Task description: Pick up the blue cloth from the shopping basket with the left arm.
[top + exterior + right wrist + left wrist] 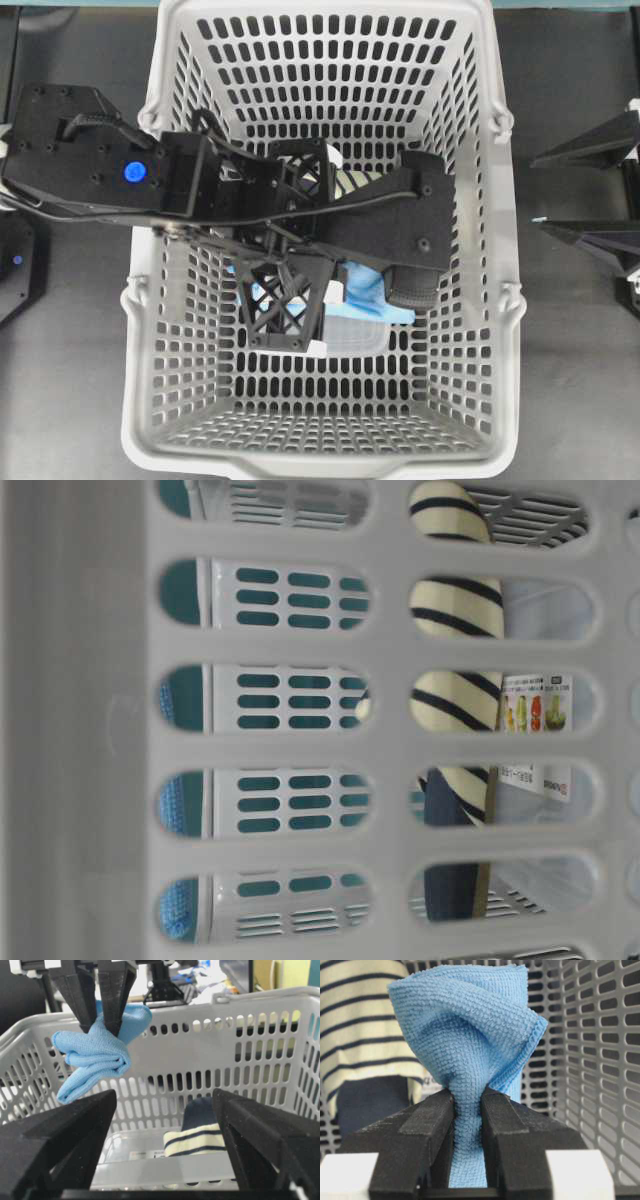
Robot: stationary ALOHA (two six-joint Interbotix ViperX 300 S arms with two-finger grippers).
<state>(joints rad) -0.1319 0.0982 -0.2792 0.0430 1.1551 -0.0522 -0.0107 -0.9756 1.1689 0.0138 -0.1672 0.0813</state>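
basket wall (90, 730) close | striped slipper (455, 695) behind | labelled packet (535, 705)

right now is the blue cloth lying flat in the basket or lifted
Lifted. The blue cloth hangs bunched and pinched between the left gripper's jaws, above the basket floor where the striped slipper lies.

light: bright, even | shadows: faint | table-level view: near wall blurred

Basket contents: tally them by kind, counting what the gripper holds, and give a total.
Cloth: 1, blue, clamped in the left gripper, lifted off the basket floor.
Slipper: 1, cream striped with a navy insole.
Clear plastic pack with a printed label: 1.
Total: 3
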